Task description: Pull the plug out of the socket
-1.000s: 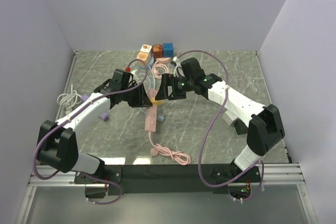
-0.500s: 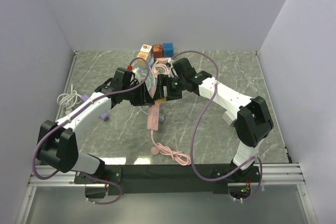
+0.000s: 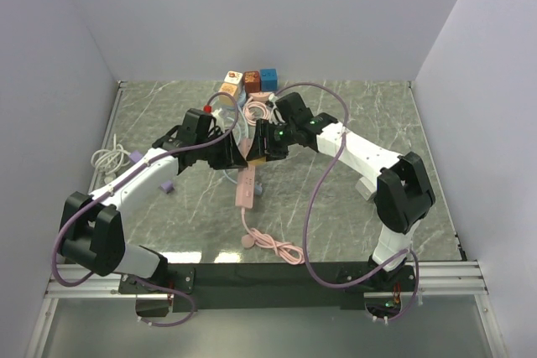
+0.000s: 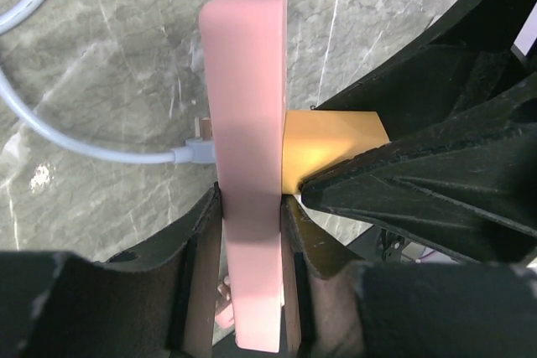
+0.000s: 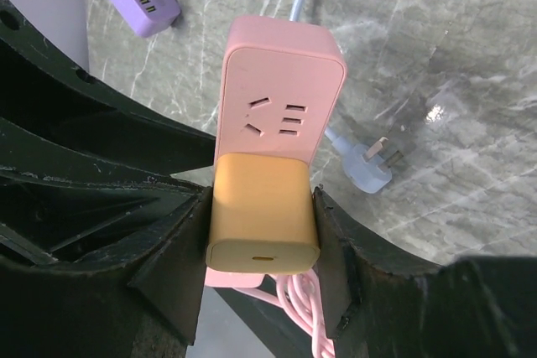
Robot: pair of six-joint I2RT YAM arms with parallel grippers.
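Note:
The pink power strip point(image 3: 246, 190) is held above the table, its cord trailing towards me. A yellow plug block point(image 5: 263, 207) sits in the strip's face point(image 5: 281, 90). My left gripper point(image 4: 250, 207) is shut on the strip's point(image 4: 247, 123) front and back. My right gripper point(image 5: 263, 203) is shut on the yellow plug, one finger on each side. In the left wrist view the plug point(image 4: 327, 144) shows right of the strip, with the right gripper's fingers point(image 4: 436, 165) around it. In the top view the two grippers meet at mid-table, left point(image 3: 235, 159) and right point(image 3: 258, 153).
A light blue plug point(image 5: 369, 165) and its cable lie under the strip. A purple power strip point(image 3: 166, 184) and a white cable point(image 3: 107, 157) lie on the left. Coloured blocks point(image 3: 249, 81) stand at the back. The pink cord coils near the front point(image 3: 273, 246).
My right gripper has moved left and closer to the left gripper. The strip's free end has swung slightly right. The left arm has hardly moved.

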